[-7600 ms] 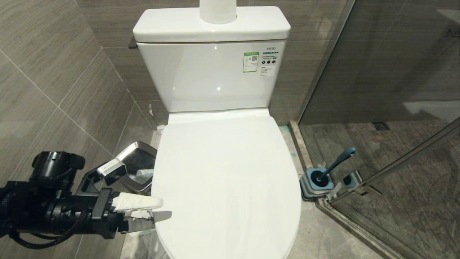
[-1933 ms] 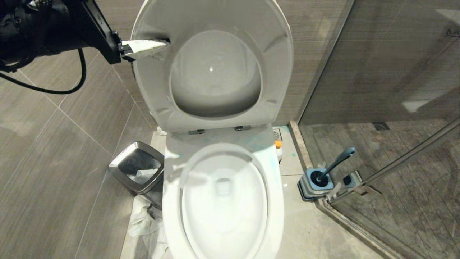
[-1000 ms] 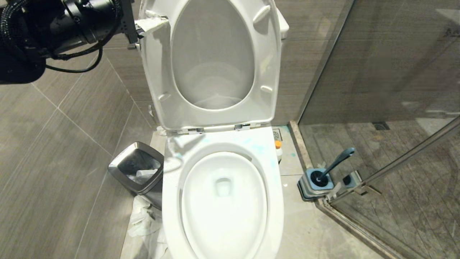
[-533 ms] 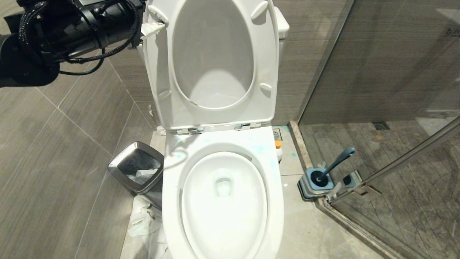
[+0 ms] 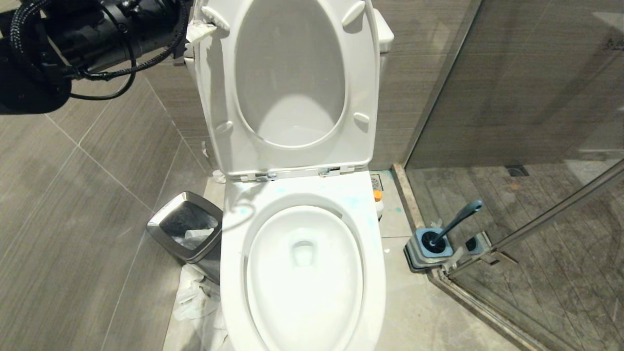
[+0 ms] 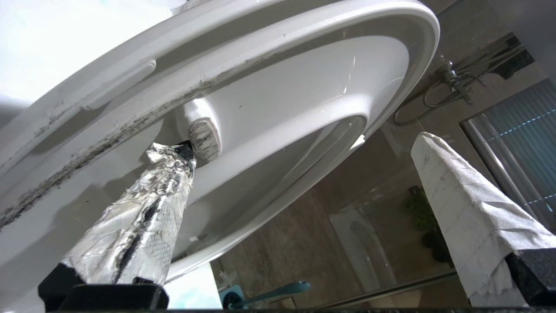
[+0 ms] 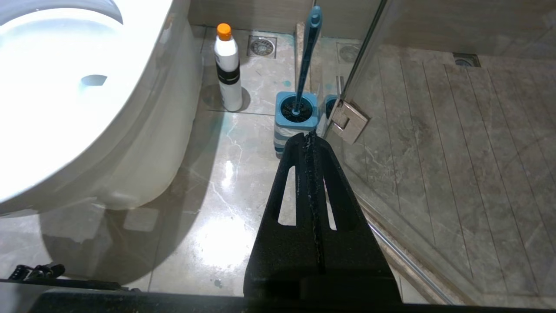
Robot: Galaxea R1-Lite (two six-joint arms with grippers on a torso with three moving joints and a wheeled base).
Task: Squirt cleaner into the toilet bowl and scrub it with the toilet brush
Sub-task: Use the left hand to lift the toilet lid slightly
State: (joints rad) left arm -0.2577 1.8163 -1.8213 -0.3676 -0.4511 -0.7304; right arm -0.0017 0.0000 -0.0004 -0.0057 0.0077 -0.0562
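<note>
The raised toilet seat (image 6: 269, 108) fills the view from nine to two o'clock, grime along its edge. The left gripper (image 6: 304, 148) stands wide apart: one wrapped fingertip (image 6: 173, 161) touches a seat bumper (image 6: 203, 138). At six o'clock, the toilet brush (image 6: 278, 290).

Shiny ceramic, brushed steel

Toilet bowl (image 5: 229, 273) is glossy white ceramic; bin (image 5: 168, 214) at 9 o'clock is brushed steel, floor (image 7: 243, 174) polished stone.

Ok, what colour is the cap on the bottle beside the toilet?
Orange, on a white bottle with a black band; clearest in the right wrist view.
</note>
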